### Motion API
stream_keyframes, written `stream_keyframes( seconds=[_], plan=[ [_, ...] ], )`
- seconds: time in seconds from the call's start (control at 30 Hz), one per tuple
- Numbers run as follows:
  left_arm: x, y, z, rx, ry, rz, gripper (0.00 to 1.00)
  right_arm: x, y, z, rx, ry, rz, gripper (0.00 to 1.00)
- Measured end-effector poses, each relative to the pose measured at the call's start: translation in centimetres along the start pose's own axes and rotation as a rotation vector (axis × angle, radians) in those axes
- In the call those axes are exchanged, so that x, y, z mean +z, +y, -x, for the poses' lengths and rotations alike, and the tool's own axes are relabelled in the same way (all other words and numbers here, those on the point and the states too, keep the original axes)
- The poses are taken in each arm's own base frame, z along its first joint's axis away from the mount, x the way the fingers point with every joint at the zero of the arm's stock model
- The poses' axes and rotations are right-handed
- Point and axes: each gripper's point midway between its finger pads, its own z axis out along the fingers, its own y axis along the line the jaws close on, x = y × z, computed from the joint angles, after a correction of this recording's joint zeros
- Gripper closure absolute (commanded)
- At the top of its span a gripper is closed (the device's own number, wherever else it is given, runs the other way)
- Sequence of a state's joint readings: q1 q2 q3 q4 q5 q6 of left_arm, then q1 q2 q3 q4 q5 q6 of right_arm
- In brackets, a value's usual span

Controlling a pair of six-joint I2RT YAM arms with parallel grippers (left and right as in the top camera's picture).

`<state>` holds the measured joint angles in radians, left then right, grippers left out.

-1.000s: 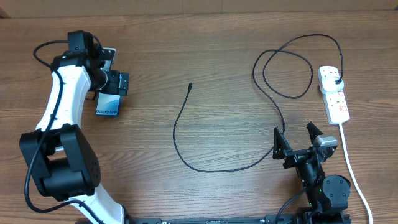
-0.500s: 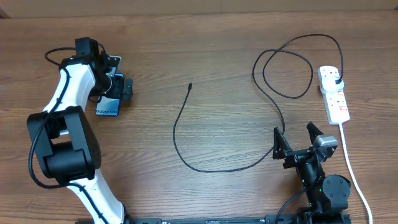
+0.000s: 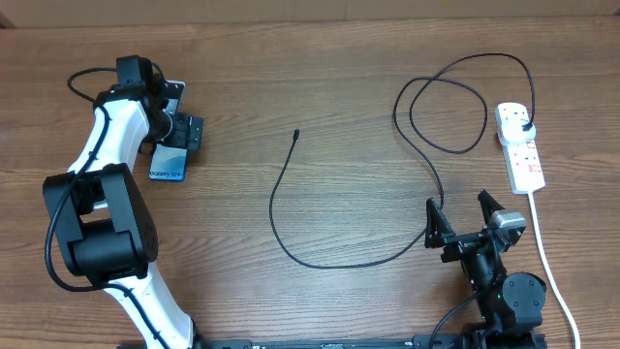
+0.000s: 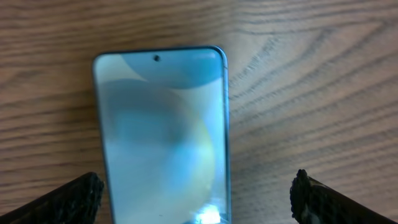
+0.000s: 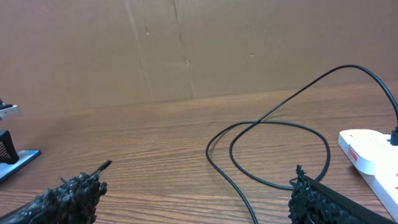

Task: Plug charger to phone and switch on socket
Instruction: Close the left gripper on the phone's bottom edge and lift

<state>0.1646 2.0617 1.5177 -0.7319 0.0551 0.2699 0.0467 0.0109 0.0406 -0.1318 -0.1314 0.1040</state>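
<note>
While the phone (image 3: 168,163) lies flat on the desk (image 3: 349,87) at its far left side, nothing is connected to it yet. The left end effector (image 3: 180,131) hangs low over it, released, and the left wrist view shows its 2 fingertips (image 4: 73,198) spread wide on either side of the phone's screen, clear of its edges. The charger (image 3: 272,204) trails across the middle of the desk, and its connector tip (image 3: 296,134) rests well apart from the phone. Its black plug (image 3: 524,126) appears already seated in the socket (image 3: 523,160) at the right edge. Whether the socket's switch is on cannot be read at this size. The right end effector (image 3: 463,221) sits released and empty near the front edge. By my judgement, 2 steps remain: joining tip to phone, then the switch.
</note>
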Motion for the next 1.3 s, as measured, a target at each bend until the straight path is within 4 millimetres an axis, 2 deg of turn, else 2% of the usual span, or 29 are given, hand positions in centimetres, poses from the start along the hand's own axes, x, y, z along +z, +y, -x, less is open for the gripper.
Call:
stream_keyframes(
  seconds=[0.27,0.43,0.67,1.1,1.3],
  plan=[
    [0.5,1.0,0.1,-0.001,0.001,0.049,0.0,0.0,0.0,0.0,0.0,0.0,0.0,0.0],
    [2.9,1.1,-1.3,-0.01,0.06,0.038,0.01,0.0,0.0,0.0,0.0,0.0,0.0,0.0],
    [3.0,1.8,-1.3,-0.027,0.055,0.036,0.0,0.0,0.0,0.0,0.0,0.0,0.0,0.0],
    [2.9,2.0,-1.9,-0.051,0.072,0.014,0.15,0.0,0.0,0.0,0.0,0.0,0.0,0.0],
    [2.9,1.7,-2.0,-0.077,0.079,-0.002,0.18,0.0,0.0,0.0,0.0,0.0,0.0,0.0]
  ],
)
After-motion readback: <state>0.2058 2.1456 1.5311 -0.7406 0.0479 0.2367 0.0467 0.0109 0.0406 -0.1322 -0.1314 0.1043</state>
